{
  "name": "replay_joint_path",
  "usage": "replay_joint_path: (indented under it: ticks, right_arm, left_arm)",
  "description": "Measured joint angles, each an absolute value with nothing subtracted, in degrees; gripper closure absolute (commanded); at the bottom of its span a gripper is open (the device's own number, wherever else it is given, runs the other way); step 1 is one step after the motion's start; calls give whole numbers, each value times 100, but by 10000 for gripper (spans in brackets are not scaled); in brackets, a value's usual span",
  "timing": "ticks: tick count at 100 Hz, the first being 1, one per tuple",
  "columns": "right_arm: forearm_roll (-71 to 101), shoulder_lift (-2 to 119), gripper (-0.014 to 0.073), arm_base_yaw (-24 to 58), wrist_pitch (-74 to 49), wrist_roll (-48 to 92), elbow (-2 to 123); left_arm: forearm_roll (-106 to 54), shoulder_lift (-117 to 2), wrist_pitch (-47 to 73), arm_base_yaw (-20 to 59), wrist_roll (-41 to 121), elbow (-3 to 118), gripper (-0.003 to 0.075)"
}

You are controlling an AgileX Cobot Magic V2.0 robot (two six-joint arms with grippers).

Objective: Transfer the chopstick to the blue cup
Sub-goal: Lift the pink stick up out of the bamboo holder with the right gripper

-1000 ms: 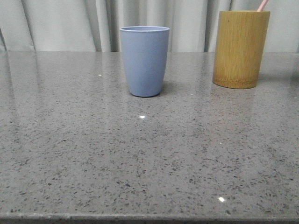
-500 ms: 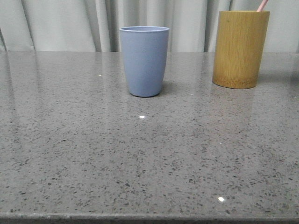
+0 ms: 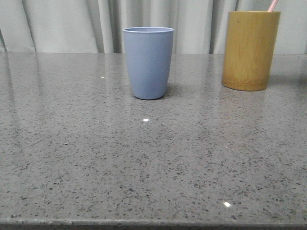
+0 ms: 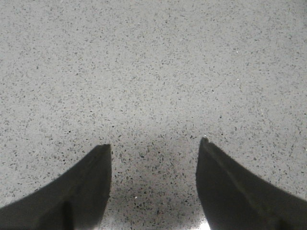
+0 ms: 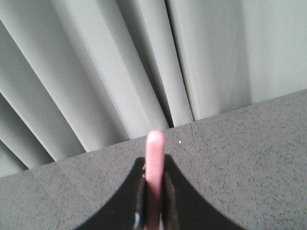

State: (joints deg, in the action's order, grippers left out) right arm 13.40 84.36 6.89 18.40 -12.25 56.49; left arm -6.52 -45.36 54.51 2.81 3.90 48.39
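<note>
Left gripper (image 4: 154, 148) spread wide over bare speckled table (image 4: 153, 62), nothing between the fingers. Blue cup (image 3: 148, 62) upright mid-table, bamboo holder (image 3: 251, 50) well to its right. Right gripper (image 5: 154, 184) clamped narrow on the pink chopstick (image 5: 154, 163), tip poking beyond the fingers.

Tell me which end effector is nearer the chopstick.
Right. The right end effector is shut on the chopstick. The left end effector hangs open over bare table, with no chopstick near it.
</note>
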Motion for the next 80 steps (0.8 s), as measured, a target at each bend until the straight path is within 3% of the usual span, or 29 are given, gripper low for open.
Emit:
replay_joint_path:
  ticks: [44,80]
  right_arm:
    - [1348,8360,633,689,1606,-1225,6042]
    - [1348,7845,633,727,219,-1215,7252]
  left_arm:
    - [-652,-4536,5451,281,390,4839,332]
    - [-652,-4536,5451,281,390,4839,332]
